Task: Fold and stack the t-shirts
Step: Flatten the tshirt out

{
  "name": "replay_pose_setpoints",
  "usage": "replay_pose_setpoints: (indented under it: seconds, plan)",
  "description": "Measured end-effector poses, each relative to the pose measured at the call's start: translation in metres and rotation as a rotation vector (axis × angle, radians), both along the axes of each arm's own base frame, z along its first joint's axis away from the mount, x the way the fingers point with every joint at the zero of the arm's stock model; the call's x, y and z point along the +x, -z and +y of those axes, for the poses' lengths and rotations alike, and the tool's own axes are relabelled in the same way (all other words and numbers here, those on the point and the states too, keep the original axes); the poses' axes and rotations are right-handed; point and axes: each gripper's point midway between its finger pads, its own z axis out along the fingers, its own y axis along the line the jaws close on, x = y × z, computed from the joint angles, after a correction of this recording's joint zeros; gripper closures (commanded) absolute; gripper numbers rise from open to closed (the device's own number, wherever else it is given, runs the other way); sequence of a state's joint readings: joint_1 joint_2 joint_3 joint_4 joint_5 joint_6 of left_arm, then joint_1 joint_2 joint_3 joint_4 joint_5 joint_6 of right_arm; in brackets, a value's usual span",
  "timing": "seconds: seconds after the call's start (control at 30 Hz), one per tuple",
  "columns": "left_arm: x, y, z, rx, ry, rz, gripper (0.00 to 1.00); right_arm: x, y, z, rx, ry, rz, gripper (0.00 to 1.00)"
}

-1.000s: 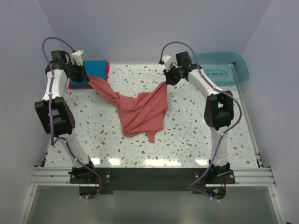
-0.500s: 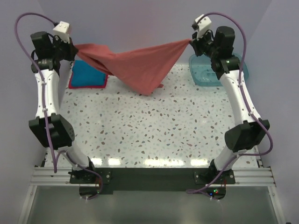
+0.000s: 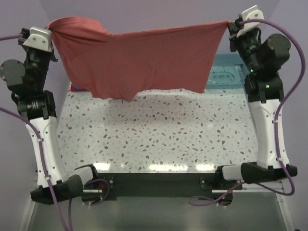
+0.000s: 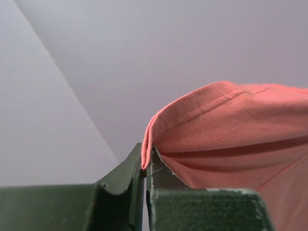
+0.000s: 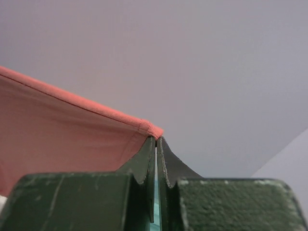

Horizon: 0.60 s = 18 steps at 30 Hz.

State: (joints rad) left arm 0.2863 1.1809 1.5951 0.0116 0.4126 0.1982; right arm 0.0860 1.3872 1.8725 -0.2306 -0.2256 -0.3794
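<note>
**Salmon-red and spread wide: the shirt [image 3: 139,60] hangs between 2 claws, no fold made yet**

The left claw [image 3: 49,26] is pinched tight on a doubled hem. Its wrist view shows the jaws nearly closed, with the cloth edge coming up out of the slit between them [image 4: 144,161]. The right claw [image 3: 230,25] is clamped the same way on the opposite corner, the stitched hem ending right at its tips [image 5: 156,139]. Both arms reach high and stand well apart, at the far-left and far-right corners of the worktop [image 3: 159,130].

Between them the shirt is pulled into a broad sheet. Its top edge humps up near the left claw, dips, then runs almost straight to the right claw. Its lower edge hangs uneven, deeper on the left, over the back of the worktop. Whether it clears the surface the overhead view does not show.

Behind the right side of the sheet sits the teal tub [image 3: 226,74], partly covered by it. Under the left side a thin strip of cloth [image 3: 73,88] shows at the back edge, too little to tell what it is or how it lies.

As a judgement, this shirt is at the opening-out step: gripped and stretched, but not laid flat, so every fold and the stacking remain. How many other shirts are already done cannot be read, since the sheet hides that corner.
</note>
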Motion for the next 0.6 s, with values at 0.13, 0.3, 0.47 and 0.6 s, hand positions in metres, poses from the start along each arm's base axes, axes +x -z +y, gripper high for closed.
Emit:
replay_pose_setpoints:
  seconds: [0.13, 0.3, 0.47, 0.6]
  plan:
    - [-0.048, -0.021, -0.002, 0.054, -0.076, -0.117, 1.0, -0.055, -0.031, -0.007, -0.011, 0.012, -0.102, 1.0]
    - [-0.125, -0.064, -0.012, 0.13, -0.16, -0.319, 1.0, -0.146, -0.074, -0.02, -0.044, 0.055, -0.284, 1.0]
    - [-0.202, -0.105, -0.027, 0.191, -0.217, -0.525, 1.0, -0.226, -0.108, -0.031, -0.084, 0.099, -0.459, 1.0]
    - [-0.223, -0.119, -0.032, 0.242, -0.247, -0.583, 1.0, -0.254, -0.122, -0.039, -0.116, 0.142, -0.531, 1.0]
